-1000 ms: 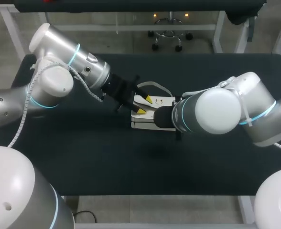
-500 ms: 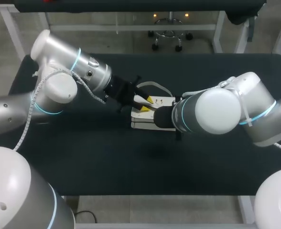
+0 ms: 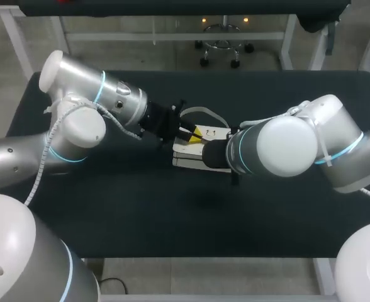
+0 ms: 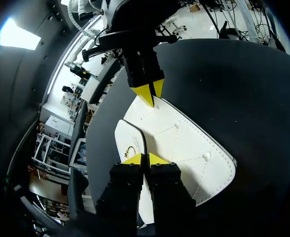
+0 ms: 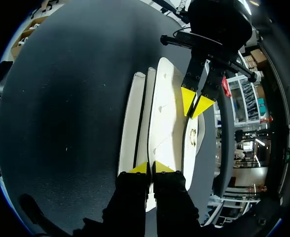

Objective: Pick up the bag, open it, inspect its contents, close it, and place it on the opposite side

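Across the black desk, the white stitched leather bag is lying flat at the middle. Within the last 1 s the left tool is pressing its tips together on the bag's flap edge, while the right tool is pinching the opposite edge. Opening looks ready to begin.

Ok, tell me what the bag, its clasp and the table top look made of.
The bag looks like white leather or faux leather, smooth and matte; stitch dots run along its clean-cut edge. The clasp is seemingly gold-toned metal, small and glinting. The table is dark and matte, perhaps a fabric-like mat; it shows fine speckle and no glare.
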`<act>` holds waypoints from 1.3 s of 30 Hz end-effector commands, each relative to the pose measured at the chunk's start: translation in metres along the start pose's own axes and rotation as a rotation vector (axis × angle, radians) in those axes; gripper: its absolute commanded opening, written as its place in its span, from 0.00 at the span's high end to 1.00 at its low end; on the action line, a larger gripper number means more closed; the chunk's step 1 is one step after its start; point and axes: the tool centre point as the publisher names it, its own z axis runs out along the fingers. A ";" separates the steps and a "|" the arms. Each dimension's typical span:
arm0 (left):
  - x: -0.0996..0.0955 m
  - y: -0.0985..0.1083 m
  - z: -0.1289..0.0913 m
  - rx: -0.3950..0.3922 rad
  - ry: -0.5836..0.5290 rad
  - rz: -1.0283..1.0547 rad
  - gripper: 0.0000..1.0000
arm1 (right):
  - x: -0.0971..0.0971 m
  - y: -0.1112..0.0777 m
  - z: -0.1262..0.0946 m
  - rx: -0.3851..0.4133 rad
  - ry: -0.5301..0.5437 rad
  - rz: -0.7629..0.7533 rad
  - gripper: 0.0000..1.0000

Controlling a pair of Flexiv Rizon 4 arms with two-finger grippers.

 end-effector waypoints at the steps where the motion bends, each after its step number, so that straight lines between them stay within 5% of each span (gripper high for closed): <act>1: -0.001 0.000 0.002 -0.001 -0.018 -0.022 1.00 | 0.006 -0.003 0.001 -0.015 -0.188 0.000 1.00; 19: -0.046 0.028 -0.016 0.090 0.037 -0.424 1.00 | 0.006 -0.003 0.001 -0.015 -0.188 0.000 1.00; 32: -0.049 0.033 -0.014 0.099 0.053 -0.459 0.98 | 0.006 -0.003 0.001 -0.015 -0.188 0.000 1.00; 36: -0.042 0.029 -0.014 0.078 0.040 -0.427 0.11 | 0.006 -0.003 0.001 -0.015 -0.188 0.000 1.00; 37: -0.041 0.027 -0.014 0.064 0.032 -0.411 0.00 | 0.006 -0.003 0.001 -0.015 -0.188 0.000 1.00; 39: -0.037 0.023 -0.015 0.050 0.027 -0.394 0.00 | 0.006 -0.003 0.001 -0.015 -0.188 0.000 1.00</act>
